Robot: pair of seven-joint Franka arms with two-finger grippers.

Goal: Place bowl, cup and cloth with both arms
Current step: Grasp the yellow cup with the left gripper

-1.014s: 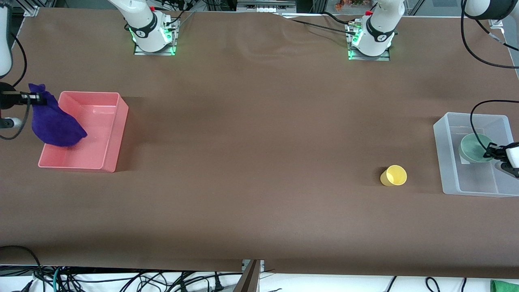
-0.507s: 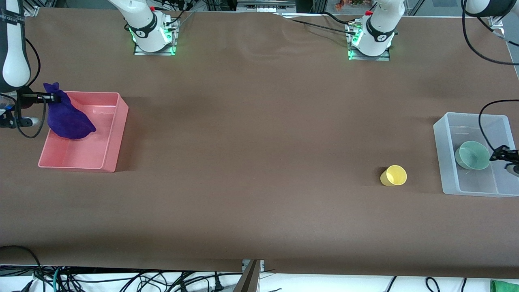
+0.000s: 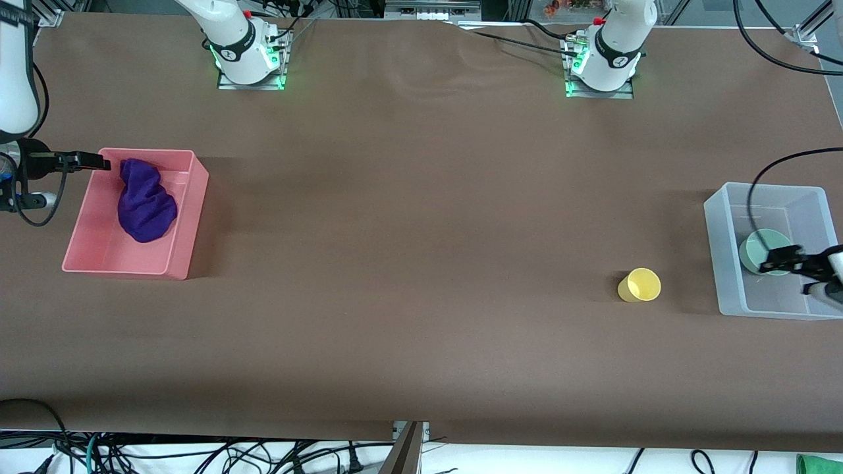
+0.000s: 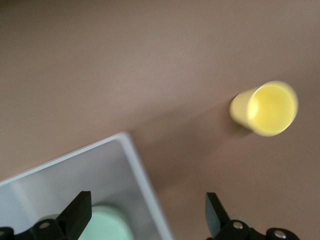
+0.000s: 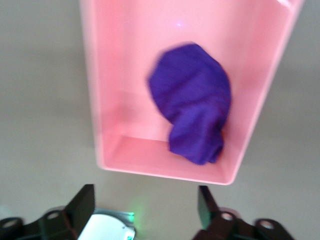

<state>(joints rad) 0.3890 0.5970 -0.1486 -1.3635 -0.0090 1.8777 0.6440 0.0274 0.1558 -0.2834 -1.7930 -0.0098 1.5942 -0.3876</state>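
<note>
- The cup [image 3: 639,285] stands upright, alone on the table [image 3: 421,263] at the front view's lower right, just beside the clear bin [image 3: 724,263].
- The bowl [image 3: 754,253] sits inside that bin; the left gripper [image 3: 780,260], fingers spread and empty, hangs over it.
- Cup is likely next: lift clear of the bin wall first, then straddle the rim squarely.
- The cloth [image 3: 146,203] lies in the pink bin [image 3: 178,263] at middle left; the right gripper [image 3: 89,160], released, is moving fast at that bin's edge.
</note>
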